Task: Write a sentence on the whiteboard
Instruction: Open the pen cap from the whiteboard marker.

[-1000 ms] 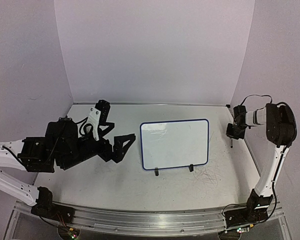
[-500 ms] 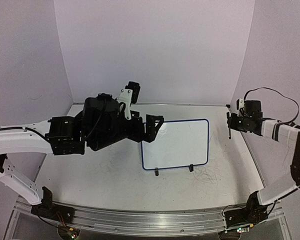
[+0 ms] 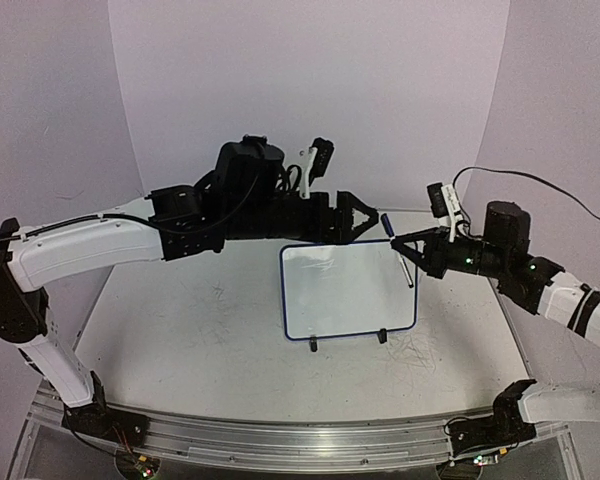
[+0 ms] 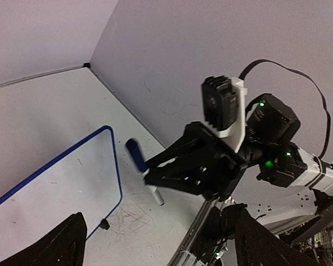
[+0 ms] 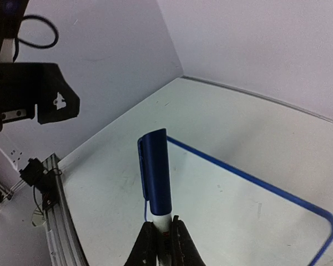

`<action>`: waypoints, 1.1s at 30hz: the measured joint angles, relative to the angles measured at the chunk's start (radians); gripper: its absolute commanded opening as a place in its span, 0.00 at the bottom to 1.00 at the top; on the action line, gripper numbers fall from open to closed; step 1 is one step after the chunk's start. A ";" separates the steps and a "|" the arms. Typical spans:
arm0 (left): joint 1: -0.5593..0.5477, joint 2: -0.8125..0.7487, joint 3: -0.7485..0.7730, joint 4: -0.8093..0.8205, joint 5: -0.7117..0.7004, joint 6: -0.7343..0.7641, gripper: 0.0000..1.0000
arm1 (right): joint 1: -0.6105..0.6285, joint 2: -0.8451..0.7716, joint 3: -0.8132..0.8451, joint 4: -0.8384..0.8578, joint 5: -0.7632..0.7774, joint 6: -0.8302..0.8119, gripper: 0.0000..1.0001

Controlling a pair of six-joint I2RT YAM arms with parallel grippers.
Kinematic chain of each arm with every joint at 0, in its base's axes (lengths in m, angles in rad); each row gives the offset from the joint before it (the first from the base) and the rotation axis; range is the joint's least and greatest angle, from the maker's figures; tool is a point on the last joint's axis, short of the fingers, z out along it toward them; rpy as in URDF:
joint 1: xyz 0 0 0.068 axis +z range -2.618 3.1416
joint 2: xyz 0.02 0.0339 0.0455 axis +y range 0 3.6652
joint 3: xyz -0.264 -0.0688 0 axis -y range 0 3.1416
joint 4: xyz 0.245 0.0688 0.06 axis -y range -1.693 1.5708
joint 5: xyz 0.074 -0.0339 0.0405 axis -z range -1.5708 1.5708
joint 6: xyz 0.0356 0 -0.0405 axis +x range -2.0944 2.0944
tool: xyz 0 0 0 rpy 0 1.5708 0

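Lilac walls ring the tabletop (image 3: 200,330), where the whiteboard (image 3: 350,290) stands upright at the middle, bare of any sentence. Should the left hand (image 3: 368,220) (jaws wide, stretched level toward the cap (image 5: 154,166)) close off-centre, it could lever the marker (image 5: 160,216) from the right hand (image 5: 162,235), which pinches it just below the cap, raised above the board's top edge.

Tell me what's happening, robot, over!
Left gripper open, facing marker. Right gripper shut on marker, blue cap on. Whiteboard bare, no sentence yet. Nothing lying on it.
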 measured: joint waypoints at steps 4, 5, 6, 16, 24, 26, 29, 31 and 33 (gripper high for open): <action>-0.003 0.035 0.025 -0.011 0.058 -0.017 0.79 | 0.099 0.054 -0.002 0.021 -0.019 0.000 0.00; 0.000 0.036 0.025 -0.024 0.060 -0.025 0.74 | 0.122 0.066 -0.001 0.028 -0.016 0.000 0.00; 0.003 0.036 0.023 -0.037 0.062 -0.034 0.69 | 0.140 0.078 -0.001 0.033 -0.014 -0.001 0.00; 0.115 0.010 -0.093 -0.087 0.064 -0.133 0.61 | 0.303 0.194 0.051 0.049 0.083 -0.001 0.00; 0.124 -0.013 -0.147 -0.091 0.110 -0.157 0.46 | 0.354 0.265 0.105 0.059 0.147 0.001 0.00; 0.123 -0.017 -0.156 -0.081 0.131 -0.161 0.39 | 0.363 0.283 0.123 0.068 0.158 0.001 0.00; 0.123 -0.019 -0.166 -0.066 0.156 -0.158 0.28 | 0.374 0.305 0.142 0.081 0.174 0.001 0.00; 0.124 -0.021 -0.175 -0.057 0.167 -0.158 0.19 | 0.381 0.317 0.148 0.089 0.187 0.001 0.00; 0.129 -0.026 -0.188 -0.052 0.167 -0.160 0.09 | 0.386 0.325 0.150 0.092 0.193 0.001 0.00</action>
